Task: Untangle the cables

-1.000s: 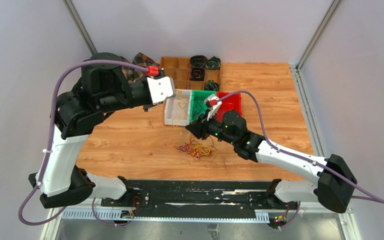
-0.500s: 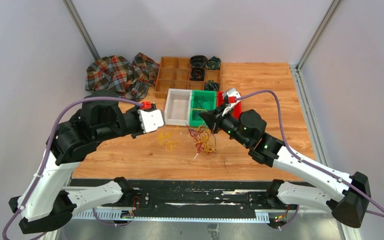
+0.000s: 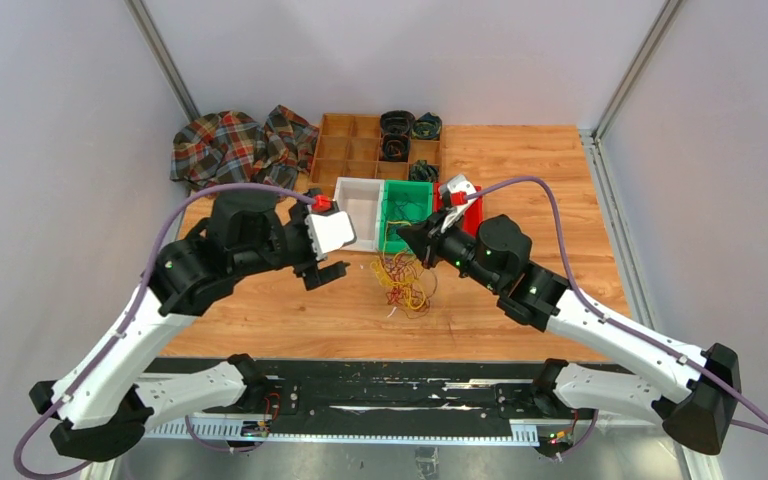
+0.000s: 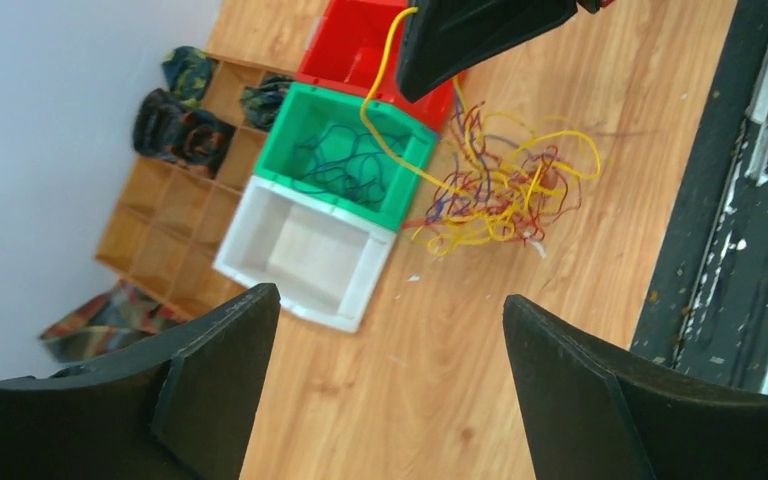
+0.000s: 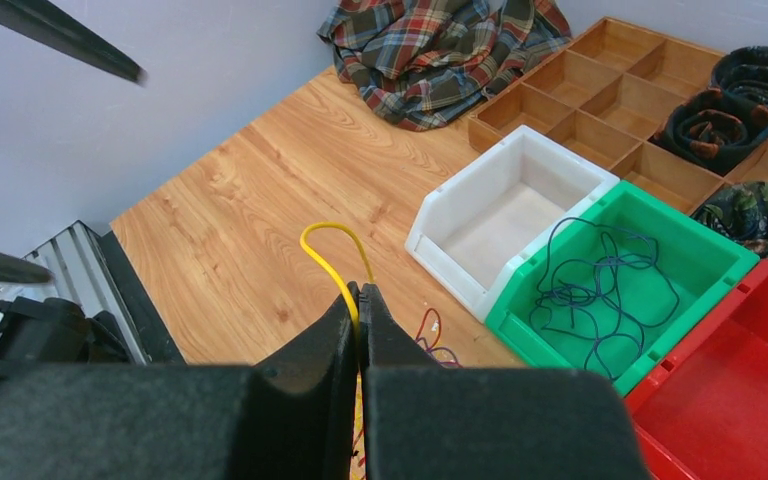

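1. From above: the heap of thin yellow, red and dark wire cables [image 3: 405, 282] lies on the wooden counter [image 3: 520, 170]. It sits just in front of three plastic boxes: one white [image 3: 352, 215], one green [image 3: 392, 200], one red [image 3: 472, 212].
2. Left wrist: the left claw [image 4: 390, 305] is wide open and holds nothing.
3. Right wrist: here you can see the right claw [image 5: 360, 300] pinched shut on one yellow wire [image 5: 328, 243]. Dark blue wires [image 5: 600, 275] lie in the green box.

Bright even light, soft shadows, near claws blurred
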